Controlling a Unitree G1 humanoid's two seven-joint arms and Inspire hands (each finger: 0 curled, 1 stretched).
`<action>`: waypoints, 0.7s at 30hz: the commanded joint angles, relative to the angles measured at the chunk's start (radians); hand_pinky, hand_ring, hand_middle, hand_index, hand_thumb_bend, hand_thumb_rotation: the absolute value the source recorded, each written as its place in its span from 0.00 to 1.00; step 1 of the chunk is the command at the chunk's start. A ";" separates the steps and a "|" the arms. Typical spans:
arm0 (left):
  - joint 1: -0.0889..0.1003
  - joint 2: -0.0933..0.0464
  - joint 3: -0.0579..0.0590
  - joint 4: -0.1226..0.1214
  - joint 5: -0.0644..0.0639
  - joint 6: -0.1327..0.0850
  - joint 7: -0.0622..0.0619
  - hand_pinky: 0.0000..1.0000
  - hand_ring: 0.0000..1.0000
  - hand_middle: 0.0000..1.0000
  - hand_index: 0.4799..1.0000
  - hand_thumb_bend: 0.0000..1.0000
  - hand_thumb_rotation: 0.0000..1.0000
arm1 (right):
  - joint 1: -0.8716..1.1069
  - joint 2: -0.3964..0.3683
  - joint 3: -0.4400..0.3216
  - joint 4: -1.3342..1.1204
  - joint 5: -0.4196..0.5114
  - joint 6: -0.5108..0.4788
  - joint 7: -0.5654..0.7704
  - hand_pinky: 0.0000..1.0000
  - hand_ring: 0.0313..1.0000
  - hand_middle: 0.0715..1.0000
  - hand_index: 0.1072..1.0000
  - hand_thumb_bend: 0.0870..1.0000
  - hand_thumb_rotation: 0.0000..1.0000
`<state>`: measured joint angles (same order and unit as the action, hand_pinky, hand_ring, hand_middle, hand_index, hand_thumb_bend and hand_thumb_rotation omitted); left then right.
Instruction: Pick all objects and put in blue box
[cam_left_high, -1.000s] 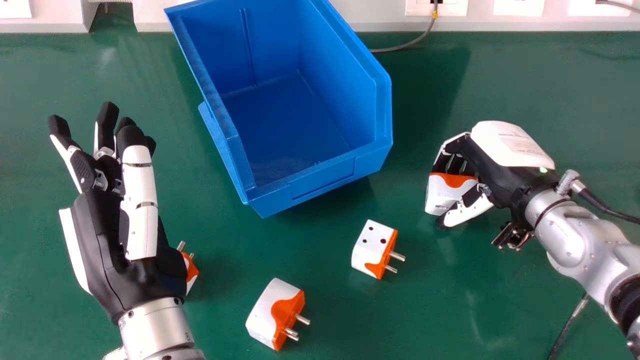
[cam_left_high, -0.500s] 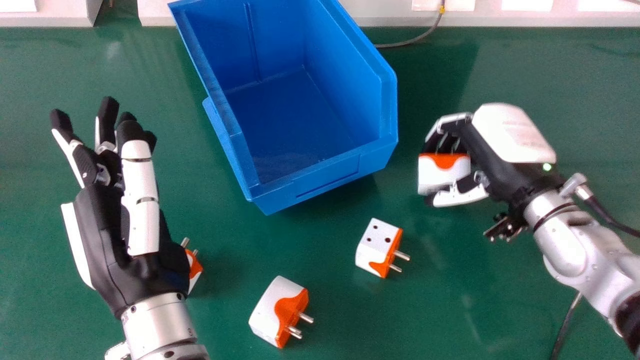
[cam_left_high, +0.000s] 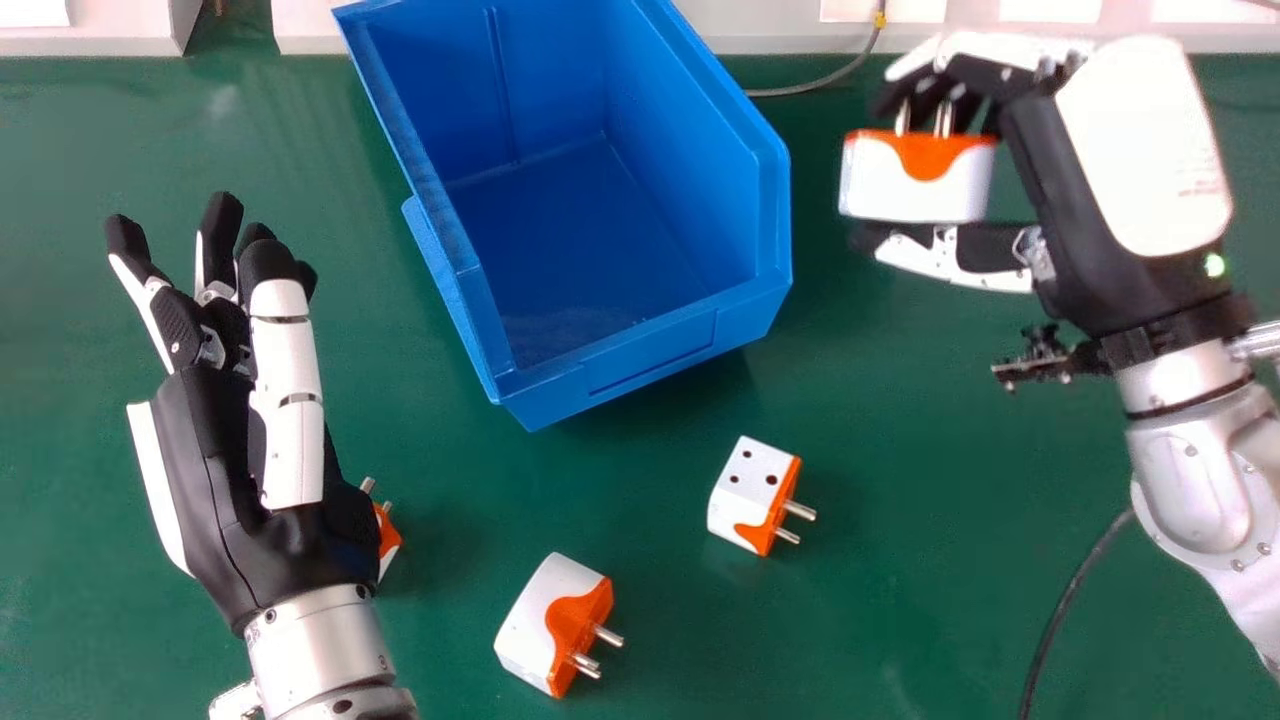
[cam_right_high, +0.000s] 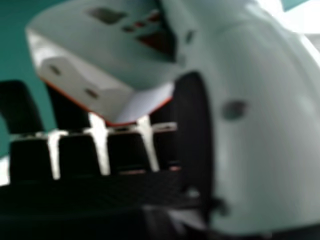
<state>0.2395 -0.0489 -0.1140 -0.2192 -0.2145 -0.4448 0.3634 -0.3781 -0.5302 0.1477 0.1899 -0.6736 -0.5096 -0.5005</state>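
The left hand (cam_left_high: 220, 460) is partly hiding one white-and-orange plug adapter (cam_left_high: 387, 548), so only its near edge and pin tips are showing. The top edge of the head view is cutting off the far end of the blue box (cam_left_high: 650, 368), and blur is softening the right hand (cam_left_high: 1065, 190) and much of the right hand view. The box, hard-walled with a slanting rim, is lying open upward, its smooth bare floor showing. The right hand is gripping the blocky held adapter (cam_left_high: 915, 188) between curled fingers and thumb, to the right of the box and outside it, the metal pins pointing toward the fingers. The left hand is holding its fingers loosely extended and spread. On the glossy green table (cam_left_high: 900, 610), a round-backed adapter (cam_left_high: 528, 625) is lying near the view's bottom edge, and a boxier adapter (cam_left_high: 742, 495) with dark round holes is resting nearer the box, its two pins pointing right.
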 joint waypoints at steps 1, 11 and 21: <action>-0.002 -0.103 -0.005 -0.011 0.017 -0.006 0.009 0.90 0.94 0.94 0.85 0.38 0.53 | -0.024 0.029 -0.012 -0.082 -0.016 0.007 0.003 0.34 0.41 0.46 0.46 0.45 0.00; -0.002 -0.095 -0.006 -0.004 0.003 -0.016 -0.004 0.90 0.95 0.95 0.87 0.40 0.54 | -0.227 0.158 0.109 -0.027 -0.104 -0.008 0.077 0.35 0.41 0.44 0.44 0.45 0.00; -0.016 -0.112 0.013 -0.002 0.012 -0.020 0.025 0.88 0.93 0.93 0.83 0.42 0.49 | -0.660 0.328 0.291 0.693 -0.175 0.000 0.074 0.35 0.41 0.45 0.45 0.45 0.00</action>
<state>0.2294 -0.0508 -0.1011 -0.2082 -0.2160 -0.4473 0.3807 -0.9526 -0.2236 0.4309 0.8135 -0.8430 -0.5197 -0.4035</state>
